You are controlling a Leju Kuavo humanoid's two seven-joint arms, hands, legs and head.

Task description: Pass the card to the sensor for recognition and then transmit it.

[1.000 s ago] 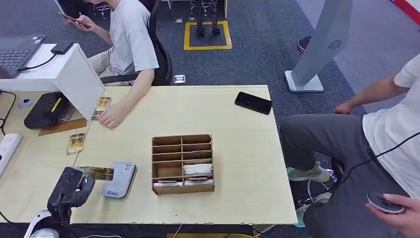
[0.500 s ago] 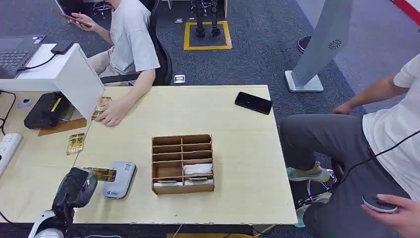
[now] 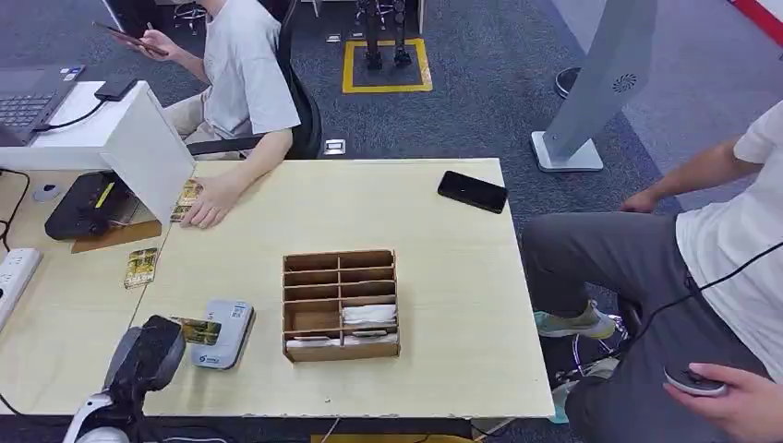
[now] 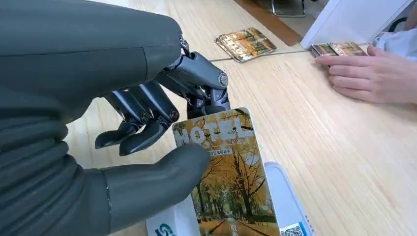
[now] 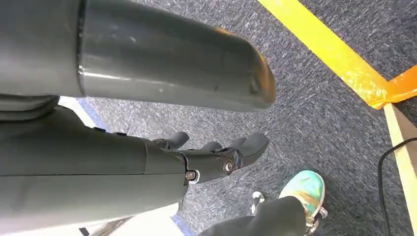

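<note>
My left hand point(image 3: 148, 355) is at the table's near left and pinches a hotel card point(image 3: 199, 330) printed with autumn trees between thumb and fingers. The card lies flat over the left part of the grey-white card sensor point(image 3: 229, 334). In the left wrist view the thumb point(image 4: 162, 169) presses on the card point(image 4: 231, 182), whose far end reaches over only the left part of the sensor point(image 4: 287, 201). My right hand point(image 5: 216, 155) hangs beside the body over the carpet and holds nothing, its fingers loosely extended.
A wooden compartment box point(image 3: 340, 305) stands right of the sensor. Another card point(image 3: 141, 267) lies at the left, and a person's hand point(image 3: 210, 208) rests on more cards. A black phone point(image 3: 472, 191) lies at the far right. A seated person point(image 3: 702, 268) is beside the table's right edge.
My left hand has lowered a little with the card, keeping the card over the sensor. The person's hand at the far left moved a little.
</note>
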